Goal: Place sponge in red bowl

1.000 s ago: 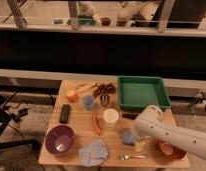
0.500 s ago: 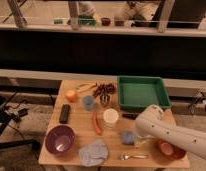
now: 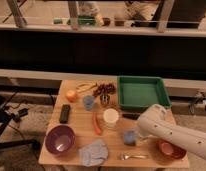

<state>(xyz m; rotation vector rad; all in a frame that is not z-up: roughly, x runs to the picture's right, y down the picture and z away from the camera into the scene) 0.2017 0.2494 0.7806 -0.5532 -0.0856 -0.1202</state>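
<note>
The sponge [image 3: 128,137] is a small blue-grey block lying on the wooden table [image 3: 78,127], front right of centre. The red bowl [image 3: 171,149] stands at the table's front right corner, partly covered by my white arm [image 3: 163,129]. My gripper [image 3: 138,135] is at the arm's lower left end, right beside the sponge on its right side. The arm's casing hides most of it.
A green tray [image 3: 142,92] is at the back right. A white cup [image 3: 111,118], blue cup [image 3: 88,102], orange [image 3: 71,95], black remote [image 3: 65,113], red-orange vegetable [image 3: 96,123], purple bowl [image 3: 60,139], blue cloth [image 3: 93,152] and fork [image 3: 133,156] are spread over the table.
My arm has barely moved, staying beside the sponge. The sponge has moved slightly right and the red bowl has not moved.
</note>
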